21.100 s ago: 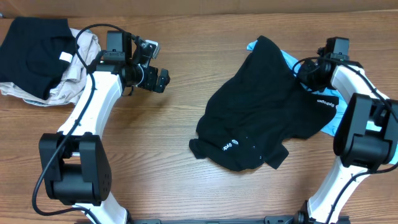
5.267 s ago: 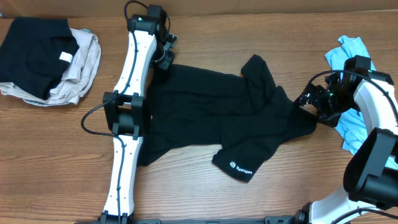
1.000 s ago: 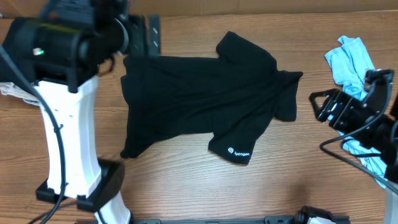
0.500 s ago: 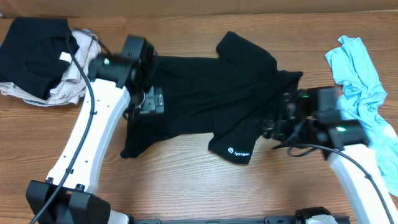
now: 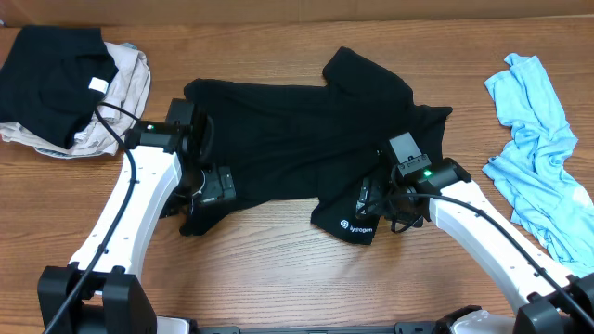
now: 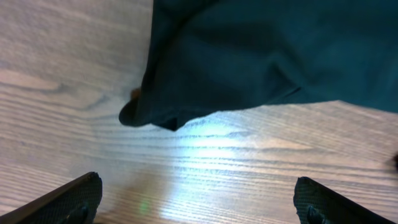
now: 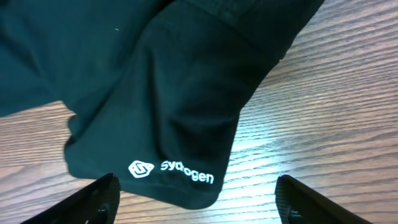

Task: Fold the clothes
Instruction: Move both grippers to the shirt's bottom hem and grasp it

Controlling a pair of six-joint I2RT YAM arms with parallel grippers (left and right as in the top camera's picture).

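Black shirt [image 5: 306, 139] lay spread out. Left end effector [image 6: 198, 198], wide and empty, stood at the shirt's hem corner; right end effector [image 7: 196, 196], also wide, at its logo sleeve [image 7: 186, 124].

We see the black shirt [image 6: 267, 56] filling the top, its corner lying on the wooden table [image 6: 217, 162]. The left gripper [image 6: 199, 196] has its fingers wide apart below it.

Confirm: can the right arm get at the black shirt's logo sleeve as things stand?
Probably yes. The right arm hangs just over the logo sleeve of the black shirt, jaws open to either side of its hem. Nothing lies on top of it.
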